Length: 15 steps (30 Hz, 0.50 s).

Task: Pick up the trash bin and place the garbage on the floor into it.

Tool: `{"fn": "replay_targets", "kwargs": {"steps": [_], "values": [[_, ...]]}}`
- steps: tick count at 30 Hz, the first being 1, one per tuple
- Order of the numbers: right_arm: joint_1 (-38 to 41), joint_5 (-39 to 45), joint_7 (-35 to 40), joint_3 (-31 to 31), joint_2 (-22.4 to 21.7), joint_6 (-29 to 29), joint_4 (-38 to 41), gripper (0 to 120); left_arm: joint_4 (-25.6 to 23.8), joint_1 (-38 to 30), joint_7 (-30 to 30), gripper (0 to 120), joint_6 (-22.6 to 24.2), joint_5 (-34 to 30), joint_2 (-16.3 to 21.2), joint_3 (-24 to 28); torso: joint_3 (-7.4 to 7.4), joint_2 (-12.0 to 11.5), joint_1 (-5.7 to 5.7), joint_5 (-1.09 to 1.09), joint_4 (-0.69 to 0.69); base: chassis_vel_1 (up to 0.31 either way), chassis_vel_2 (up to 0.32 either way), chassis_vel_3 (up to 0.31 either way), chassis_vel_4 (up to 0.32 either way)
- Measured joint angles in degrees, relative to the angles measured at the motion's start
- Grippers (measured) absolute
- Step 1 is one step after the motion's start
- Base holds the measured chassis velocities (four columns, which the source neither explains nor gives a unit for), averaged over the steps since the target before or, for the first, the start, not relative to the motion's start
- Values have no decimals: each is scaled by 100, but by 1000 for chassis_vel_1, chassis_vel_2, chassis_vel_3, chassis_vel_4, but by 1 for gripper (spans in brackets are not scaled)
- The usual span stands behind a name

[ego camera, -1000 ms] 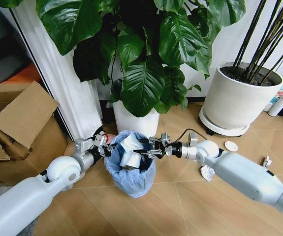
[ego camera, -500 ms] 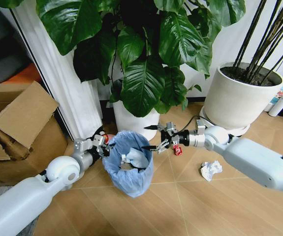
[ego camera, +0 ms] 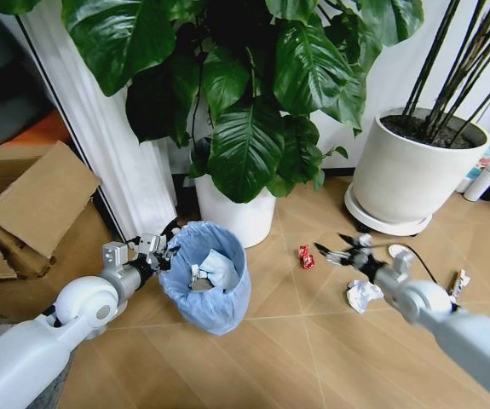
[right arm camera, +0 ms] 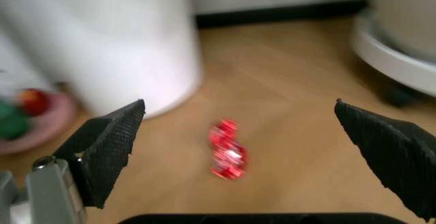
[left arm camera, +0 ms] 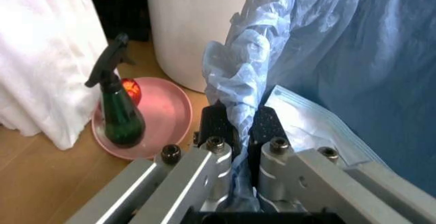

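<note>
Your right claw (ego camera: 337,252) left bin (ego camera: 206,277), now spread, empty, red wrapper (right arm camera: 227,150) at 12 o'clock; left claw (left arm camera: 238,127) pinching bag rim.

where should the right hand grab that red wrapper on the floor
Across its narrow middle, coming down from above. The red wrapper lies flat on the floor, longer than wide, pinched at the waist, with bare planks all round. The right hand is open beside it, so closing across that waist looks easiest, though the wrapper is small and may slip.
</note>
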Motion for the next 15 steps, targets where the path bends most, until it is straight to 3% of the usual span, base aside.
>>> {"fn": "replay_targets", "kwargs": {"steps": [5, 15], "values": [[-454, -525, 654, 502, 500, -100, -314, 100, -9, 48, -15, 0, -2, -21, 27, -84, 0, 0, 0, -2, 2, 0, 0, 0, 0], [-460, -1294, 1126, 623, 886, -150, -1165, 100, -39, -87, -57, 0, -3, -158, 120, -64, 1, 0, 0, -4, -1, 0, 0, 0, 0]]}}
